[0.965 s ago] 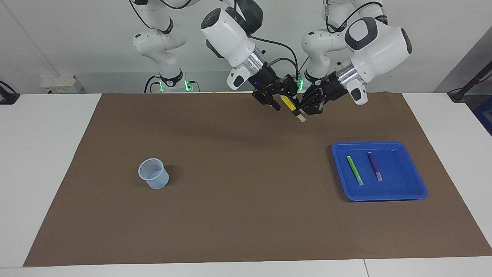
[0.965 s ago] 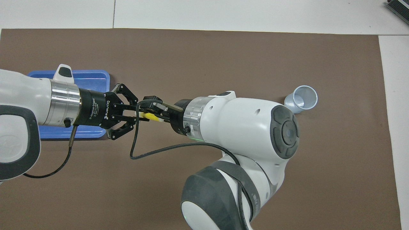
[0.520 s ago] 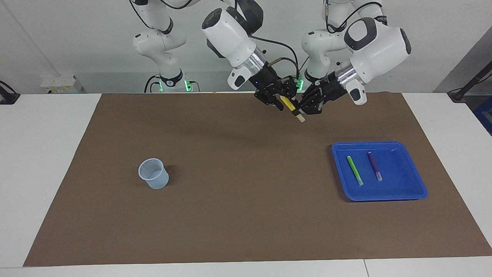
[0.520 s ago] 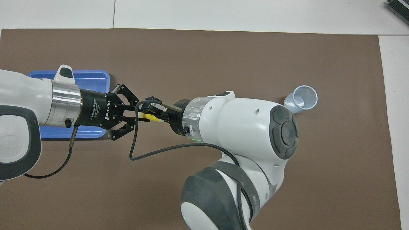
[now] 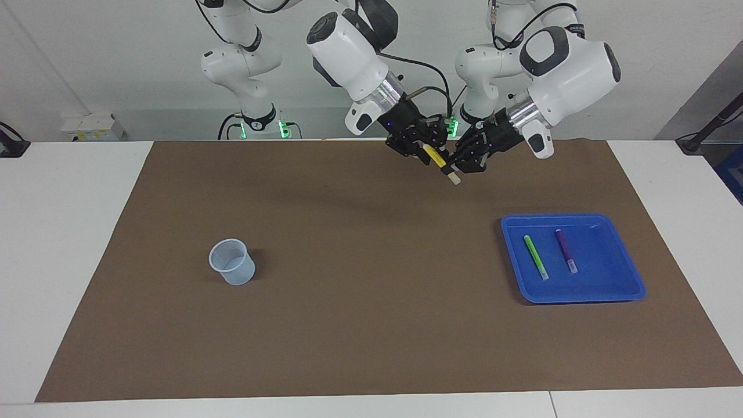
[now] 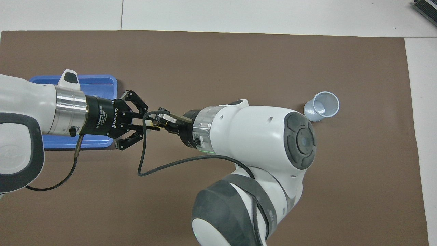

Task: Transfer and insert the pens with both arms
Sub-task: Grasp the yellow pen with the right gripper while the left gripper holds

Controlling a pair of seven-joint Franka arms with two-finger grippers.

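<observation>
Both arms, the left arm (image 5: 566,58) and the right arm (image 5: 348,49), are glossy white with dark grey joint caps, silver wrist rings, looping black cables and black linked grippers.

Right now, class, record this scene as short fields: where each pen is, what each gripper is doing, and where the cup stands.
yellow pen: in the air between both grippers, over the mat
left gripper: shut on the yellow pen
right gripper: at the pen's other end; grip unclear
green pen: in blue tray
purple pen: in the tray, beside the green pen
cup: toward the right arm's end
</observation>
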